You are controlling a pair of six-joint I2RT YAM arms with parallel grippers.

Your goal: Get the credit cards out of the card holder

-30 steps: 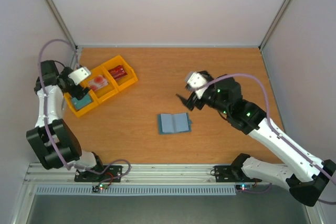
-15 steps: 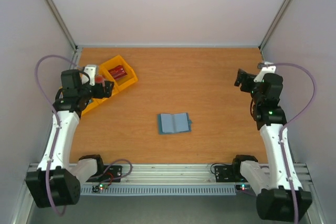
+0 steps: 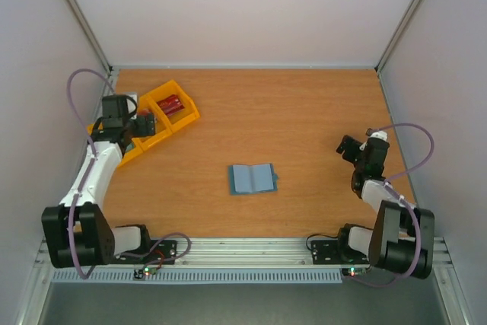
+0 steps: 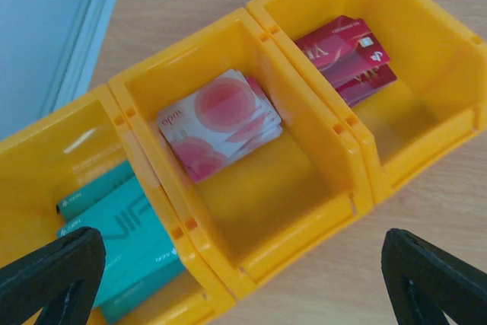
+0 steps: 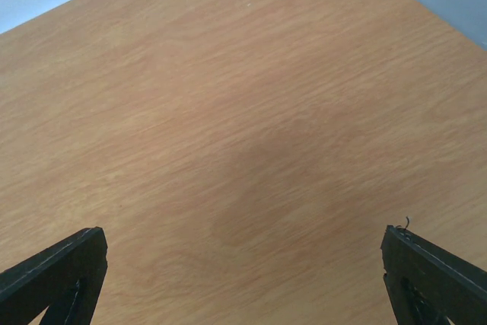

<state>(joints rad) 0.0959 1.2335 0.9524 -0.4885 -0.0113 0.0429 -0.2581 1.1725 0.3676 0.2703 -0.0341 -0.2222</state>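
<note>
The slate-blue card holder lies open and flat in the middle of the table, with no card showing in it. Credit cards lie in a yellow tray: teal-green ones in its left compartment, pale pinkish-red ones in the middle, dark red ones on the right. My left gripper hovers over the tray's near edge, open and empty; its fingers stand wide apart. My right gripper is open and empty over bare wood at the right, far from the card holder; only table shows between its fingers.
The yellow tray stands at the back left by the wall. Grey walls close the table at the left, back and right. The right arm is folded back close to its base at the near edge.
My right arm has drawn back from beside the card holder to the right side and folded down. My left arm has turned its gripper over the tray. The card holder has not moved.
</note>
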